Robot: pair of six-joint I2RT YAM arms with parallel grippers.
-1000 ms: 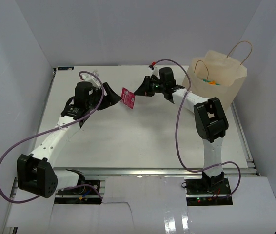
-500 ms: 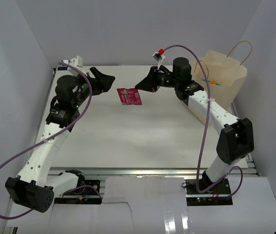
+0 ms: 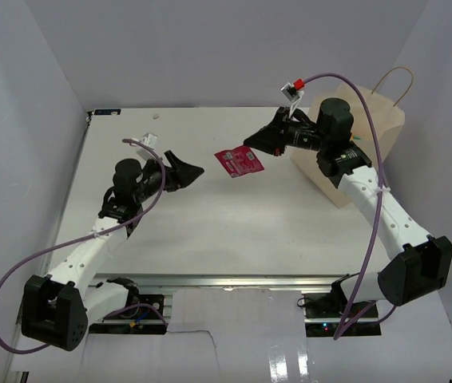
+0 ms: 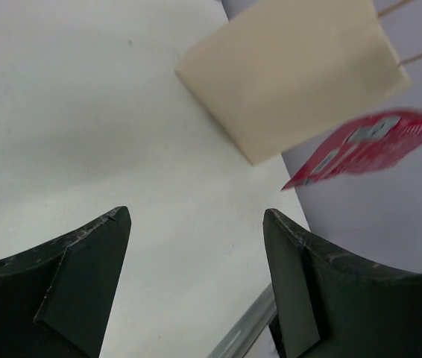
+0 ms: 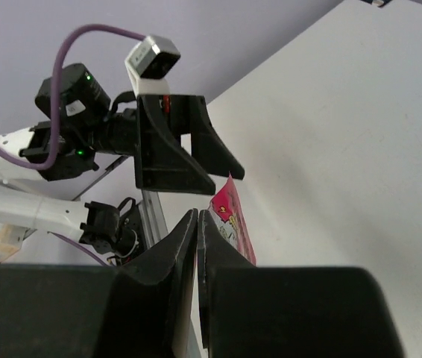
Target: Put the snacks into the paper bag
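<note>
Top external view: my right pincer (image 3: 250, 151) is clamped on one edge of the pink-red packet (image 3: 239, 162). The packet is held in the air above the white table (image 3: 210, 223), its face steeply tilted. It sits to the left of the paper bag (image 3: 386, 140), outside the bag's mouth, and between the bag and my left pincer (image 3: 190, 169). The bag stands upright at the far right of the table, one twine handle rising above its rim.

My left pincer is spread apart, holds nothing, and points toward the packet with a clear gap between them.

Left wrist view: both fingers (image 4: 84, 276) stand wide with bare table (image 4: 62, 112) between them. The bag (image 4: 293, 74) and the packet (image 4: 367, 145) lie beyond, the packet blurred.

Right wrist view: my fingers (image 5: 185, 253) are pressed together and the packet (image 5: 233, 224) juts out past their tips. Print on the packet is too small to read.
</note>
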